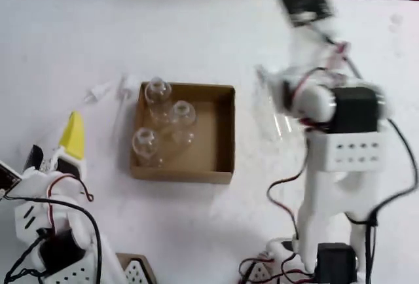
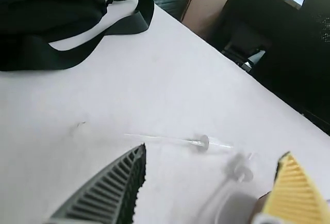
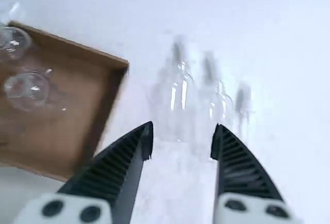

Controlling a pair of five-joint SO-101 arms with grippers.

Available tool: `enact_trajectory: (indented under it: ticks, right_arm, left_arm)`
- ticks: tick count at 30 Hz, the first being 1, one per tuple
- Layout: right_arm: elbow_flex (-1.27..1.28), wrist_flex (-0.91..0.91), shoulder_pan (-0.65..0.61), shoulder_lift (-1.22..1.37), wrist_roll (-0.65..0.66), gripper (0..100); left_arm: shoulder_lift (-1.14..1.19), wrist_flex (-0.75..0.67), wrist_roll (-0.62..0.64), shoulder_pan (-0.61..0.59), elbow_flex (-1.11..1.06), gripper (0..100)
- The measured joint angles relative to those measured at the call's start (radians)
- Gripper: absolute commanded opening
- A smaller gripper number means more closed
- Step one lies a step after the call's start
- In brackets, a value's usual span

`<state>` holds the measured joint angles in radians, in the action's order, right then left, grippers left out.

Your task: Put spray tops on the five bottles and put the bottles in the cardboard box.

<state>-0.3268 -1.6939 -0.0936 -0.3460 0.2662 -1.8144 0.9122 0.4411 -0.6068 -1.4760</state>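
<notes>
Left gripper [image 2: 214, 152], lower left of high view: wide open, empty. Spray top [image 2: 203, 142] lying flat on table [image 2: 154, 79] just ahead, second top [image 2: 240, 168] near it; in high view both just upper left of box. Tops small, light, w/ thin dip tube that prob. bends: take by the head, not the tube.

Box [image 1: 222, 133] at centre, three bottles [image 1: 182, 112] upright in its left half; can't tell if capped.

Right gripper [image 3: 183, 127], right of box: well open, holding nothing, pointed at two bottles [image 3: 178, 92] lying close together on table, blurred. Clear, prob. thin-walled, light, slick, tippy when empty. Grip round the body, approx. mid-length, gentle squeeze, w/o knocking the neighbour.
</notes>
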Motion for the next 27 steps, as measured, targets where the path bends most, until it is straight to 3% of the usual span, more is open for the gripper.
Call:
enact_trajectory:
  ticks: [5, 10, 14, 21, 27]
  right_arm:
    - [0.143, -0.003, 0.209, -0.038, 0.031, 16.6]
    - [0.350, -0.003, 0.315, -0.127, 0.207, 16.6]
    - [0.545, 0.040, 0.382, -0.245, 0.267, 16.5]
    - [0.858, 0.184, 0.402, -0.535, 0.336, 16.3]
    - [0.885, 0.127, 0.281, -0.735, 0.345, 16.3]
  left_arm:
    - [0.000, -0.057, 0.000, 0.000, -0.035, 37]
    - [0.000, -0.075, 0.000, 0.000, -0.046, 37]
    - [0.000, -0.077, 0.000, 0.000, -0.046, 37]
    - [0.000, -0.077, 0.000, 0.000, -0.046, 37]
    - [0.000, -0.077, 0.000, 0.000, -0.046, 37]
